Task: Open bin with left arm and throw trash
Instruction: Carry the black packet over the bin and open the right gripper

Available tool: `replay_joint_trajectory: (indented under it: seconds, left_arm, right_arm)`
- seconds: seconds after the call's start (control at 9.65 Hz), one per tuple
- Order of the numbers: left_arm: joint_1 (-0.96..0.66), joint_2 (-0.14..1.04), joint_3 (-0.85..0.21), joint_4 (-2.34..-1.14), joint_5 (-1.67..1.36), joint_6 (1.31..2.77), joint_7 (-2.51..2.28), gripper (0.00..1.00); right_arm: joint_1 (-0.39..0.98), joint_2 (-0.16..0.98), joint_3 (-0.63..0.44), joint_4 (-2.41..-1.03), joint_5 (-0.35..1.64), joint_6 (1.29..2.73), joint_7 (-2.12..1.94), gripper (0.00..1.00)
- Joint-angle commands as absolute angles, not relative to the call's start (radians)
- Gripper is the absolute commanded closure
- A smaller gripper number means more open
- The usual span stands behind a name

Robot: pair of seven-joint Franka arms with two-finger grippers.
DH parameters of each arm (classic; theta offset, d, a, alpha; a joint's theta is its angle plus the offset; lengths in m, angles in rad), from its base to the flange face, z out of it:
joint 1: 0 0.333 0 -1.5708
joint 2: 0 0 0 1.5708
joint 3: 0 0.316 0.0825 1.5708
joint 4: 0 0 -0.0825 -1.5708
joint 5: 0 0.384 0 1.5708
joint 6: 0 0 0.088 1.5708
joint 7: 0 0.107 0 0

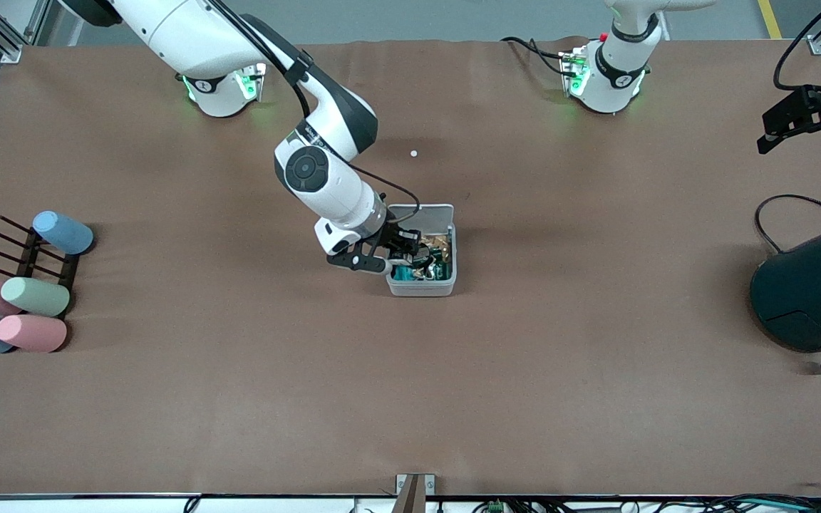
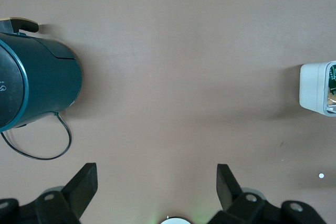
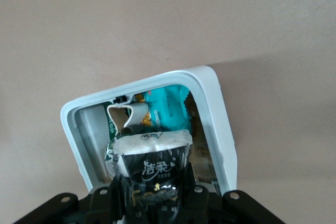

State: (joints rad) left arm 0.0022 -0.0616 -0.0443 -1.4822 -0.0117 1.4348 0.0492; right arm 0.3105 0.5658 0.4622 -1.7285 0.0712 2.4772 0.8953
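Brown table (image 1: 524, 399) beneath everything. Well apart from the white box, toward the left arm's end: the bin, a large dark teal cylinder (image 1: 809, 292). Well apart from the bin toward the right arm's end: 5 pastel cylinders (image 1: 34, 296) around a dark rack (image 1: 26, 260). Also far from the white box, up in the air near the teal cylinder: left gripper (image 1: 802, 125), pincer spread wide, holding nothing, waiting. Mid-table, the white box itself, open, with no lid. Directly over the white box: right gripper (image 1: 405, 256), pincer clamped on a dark packet (image 3: 152, 166) with a pale top, just above the opening. Inside the white box: teal and gold wrappers (image 1: 433, 262). Farther from the front camera than the bin: 1 tiny white speck (image 1: 413, 153). For the drop, probably best: lift the packet out of the white box, carry it to the teal bin once the left arm has opened it, dip slightly below the rim, spread the fingers fully, then lift straight up without snagging a wall.
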Motion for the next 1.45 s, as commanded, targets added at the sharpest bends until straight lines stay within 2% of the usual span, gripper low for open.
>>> replay_joint_trajectory:
  seconds: [0.0, 0.41, 0.52, 0.62, 0.73, 1.14, 1.35]
  left_arm:
    - [-0.005, -0.091, -0.029, -1.509, -0.015, 1.436, 0.066, 0.00]
    - [-0.003, -0.089, -0.028, -1.509, -0.021, 1.436, 0.066, 0.00]
    - [-0.003, -0.089, -0.023, -1.509, -0.021, 1.436, 0.067, 0.00]
    - [-0.005, -0.089, -0.023, -1.509, -0.021, 1.436, 0.067, 0.00]
    - [-0.006, -0.087, -0.023, -1.508, -0.021, 1.437, 0.066, 0.00]
    - [-0.009, -0.080, -0.021, -1.503, -0.023, 1.439, 0.067, 0.00]
    - [-0.009, -0.080, -0.021, -1.505, -0.023, 1.442, 0.067, 0.00]
  right_arm:
    - [0.328, 0.577, 0.454, -1.709, 0.063, 2.464, 0.907, 0.56]
    - [0.341, 0.592, 0.454, -1.713, 0.025, 2.461, 0.908, 0.51]
    - [0.341, 0.594, 0.454, -1.713, 0.025, 2.461, 0.908, 0.36]
    - [0.341, 0.594, 0.454, -1.712, 0.025, 2.461, 0.910, 0.14]
    - [0.338, 0.594, 0.454, -1.710, 0.025, 2.461, 0.910, 0.04]
    - [0.331, 0.584, 0.454, -1.706, 0.025, 2.457, 0.904, 0.03]
    - [0.315, 0.559, 0.454, -1.691, 0.023, 2.403, 0.899, 0.02]
